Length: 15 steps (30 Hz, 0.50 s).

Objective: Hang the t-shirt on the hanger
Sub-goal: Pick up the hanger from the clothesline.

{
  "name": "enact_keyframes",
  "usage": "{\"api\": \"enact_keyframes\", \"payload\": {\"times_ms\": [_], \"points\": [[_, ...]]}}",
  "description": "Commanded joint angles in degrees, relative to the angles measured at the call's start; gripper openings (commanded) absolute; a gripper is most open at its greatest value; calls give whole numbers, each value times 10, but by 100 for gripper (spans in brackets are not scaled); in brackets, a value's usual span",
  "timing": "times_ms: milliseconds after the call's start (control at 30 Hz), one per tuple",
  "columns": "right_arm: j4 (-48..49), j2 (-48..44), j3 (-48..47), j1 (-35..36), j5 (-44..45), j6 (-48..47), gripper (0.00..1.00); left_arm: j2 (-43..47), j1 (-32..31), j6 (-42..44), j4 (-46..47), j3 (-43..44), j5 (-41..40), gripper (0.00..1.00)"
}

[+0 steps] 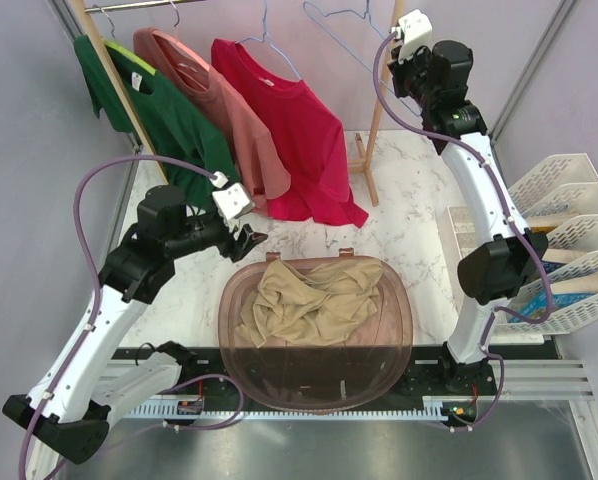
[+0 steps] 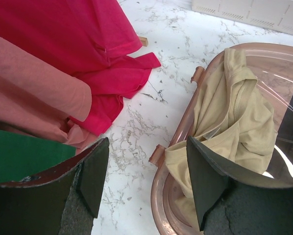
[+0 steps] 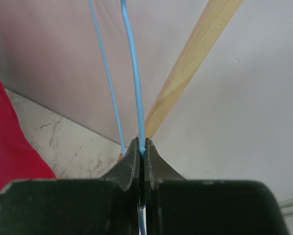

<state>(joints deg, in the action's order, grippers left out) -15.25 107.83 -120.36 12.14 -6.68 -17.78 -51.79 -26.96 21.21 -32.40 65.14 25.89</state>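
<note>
The tan t-shirt (image 1: pixel 314 300) lies crumpled in a translucent brown basin (image 1: pixel 231 330) at the table's near middle. In the left wrist view the t-shirt (image 2: pixel 234 112) drapes over the basin rim (image 2: pixel 158 196). My left gripper (image 1: pixel 249 240) is open and empty, hovering over the basin's far left rim; in its own view the gripper (image 2: pixel 149 164) has one finger over the marble and one over the shirt. My right gripper (image 1: pixel 397 58) is raised at the back right, shut on the light-blue wire hanger (image 1: pixel 339 38). The right wrist view shows the gripper (image 3: pixel 142 143) pinching the hanger wire (image 3: pixel 136 73).
A wooden rack (image 1: pixel 379 110) at the back holds a green shirt (image 1: pixel 169 115), a salmon-pink shirt (image 1: pixel 214 100) and a red shirt (image 1: pixel 294 140) on hangers. White baskets (image 1: pixel 569 240) stand at the right edge. The red shirt's hem (image 2: pixel 117 83) rests on the marble.
</note>
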Motion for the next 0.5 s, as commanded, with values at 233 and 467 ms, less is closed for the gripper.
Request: {"api": "enact_keyframes", "payload": {"times_ms": [233, 467], "points": [[172, -55, 79, -5, -66, 68, 0, -7, 4, -16, 24, 14, 7, 71], [197, -87, 119, -25, -116, 100, 0, -9, 4, -16, 24, 11, 10, 71]]}}
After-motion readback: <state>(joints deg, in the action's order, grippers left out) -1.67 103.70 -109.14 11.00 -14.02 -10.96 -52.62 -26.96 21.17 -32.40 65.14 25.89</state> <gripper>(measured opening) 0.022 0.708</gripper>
